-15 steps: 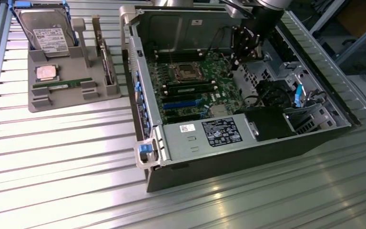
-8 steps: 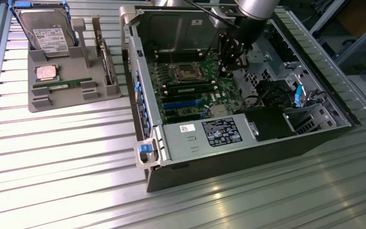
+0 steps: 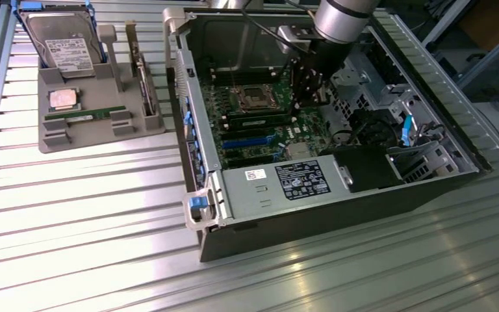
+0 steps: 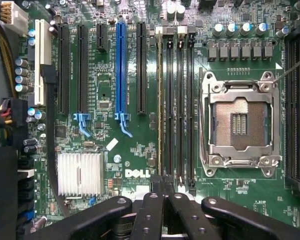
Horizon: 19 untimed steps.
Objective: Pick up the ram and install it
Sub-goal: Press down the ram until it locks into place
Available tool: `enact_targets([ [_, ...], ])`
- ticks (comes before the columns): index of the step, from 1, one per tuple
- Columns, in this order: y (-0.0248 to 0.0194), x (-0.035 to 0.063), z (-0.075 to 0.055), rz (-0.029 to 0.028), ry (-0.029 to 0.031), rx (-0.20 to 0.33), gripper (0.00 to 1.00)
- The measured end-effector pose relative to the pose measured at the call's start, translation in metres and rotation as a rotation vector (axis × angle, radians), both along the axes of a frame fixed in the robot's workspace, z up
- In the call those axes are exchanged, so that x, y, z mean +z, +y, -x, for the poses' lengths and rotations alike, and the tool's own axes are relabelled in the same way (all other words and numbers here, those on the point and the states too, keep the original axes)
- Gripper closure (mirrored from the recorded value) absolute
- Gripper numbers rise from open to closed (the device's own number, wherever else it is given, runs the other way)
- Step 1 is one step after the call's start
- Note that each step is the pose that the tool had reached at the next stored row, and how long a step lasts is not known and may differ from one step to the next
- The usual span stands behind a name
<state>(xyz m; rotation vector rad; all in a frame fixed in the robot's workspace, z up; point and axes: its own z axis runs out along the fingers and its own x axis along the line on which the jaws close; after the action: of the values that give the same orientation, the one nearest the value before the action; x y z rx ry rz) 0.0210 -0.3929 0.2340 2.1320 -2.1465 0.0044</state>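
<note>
You have the gripper (image 4: 164, 192) inside the open computer case (image 3: 423, 140), low over the motherboard (image 4: 105, 85), with the fingers (image 4: 152, 210) drawn together. They sit at one end of the ram (image 4: 159, 100), which stands edge-up in the memory slot nearest the blue connector (image 4: 121, 70); I cannot tell whether they pinch it. Treat the stick as light, thin, stiff and easily cracked (bare board, exposed chips). My judgement is to hold it by the long top edge and press straight down, never twisting. A like stick (image 3: 93, 116) lies in the grey tray (image 3: 102, 134) on the tabletop (image 3: 102, 214), at the exterior view's left.
</note>
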Motion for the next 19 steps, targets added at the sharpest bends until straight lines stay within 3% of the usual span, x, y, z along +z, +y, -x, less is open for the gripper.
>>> enact_targets([
  [4, -0.0002, -0.0064, 0.000, -0.0002, -0.0005, 0.000, 0.89],
  [5, 0.0001, -0.0035, 0.000, -0.0022, -0.0025, 0.000, 0.89],
  [8, 0.0001, 0.0104, 0.001, 0.0000, -0.0046, 0.000, 0.89],
  [12, 0.0001, 0.0105, 0.029, -0.0002, -0.0087, 0.000, 0.89],
  [17, 0.0001, 0.0087, 0.081, -0.0009, -0.0114, 0.000, 0.89],
  [19, 0.0001, 0.0081, 0.092, -0.0015, -0.0118, 0.000, 0.89],
])
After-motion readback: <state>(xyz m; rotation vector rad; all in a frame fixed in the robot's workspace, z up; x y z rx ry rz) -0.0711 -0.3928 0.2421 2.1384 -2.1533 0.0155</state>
